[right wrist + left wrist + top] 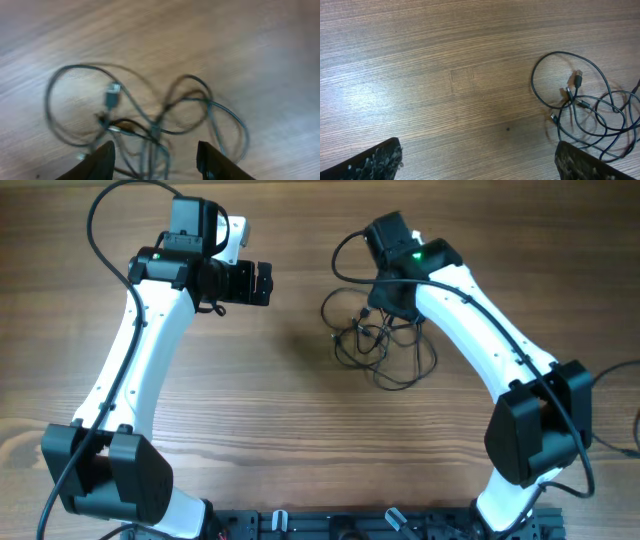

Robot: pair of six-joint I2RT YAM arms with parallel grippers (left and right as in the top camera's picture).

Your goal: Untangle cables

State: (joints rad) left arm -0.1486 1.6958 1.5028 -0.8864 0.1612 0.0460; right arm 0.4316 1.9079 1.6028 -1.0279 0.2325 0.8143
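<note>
**A:** As the overhead has it, where do the cables (378, 340) lie?

**B:** In a loose tangle on the counter (300, 410), right under the tip of the right arm (470, 310). The left fingers (262, 283) hover well apart from the cables, probably kept clear until a strand is offered.

**A:** And the left wrist?

**B:** The left fingers (377, 162) are spread wide and hold nothing. The cables (585, 107) sit off to one side, with a plug (578, 78) lying on the loops. Only bare counter lies between them.

**A:** Right wrist?

**B:** It's blurred. The right fingers (102, 160) stand apart well above the cables (160, 125), with strands running beneath them and nothing clamped that I can see. I'd judge they're meant to pinch one strand. The crossing loops are the obstacle, since a pinch may catch two.
</note>
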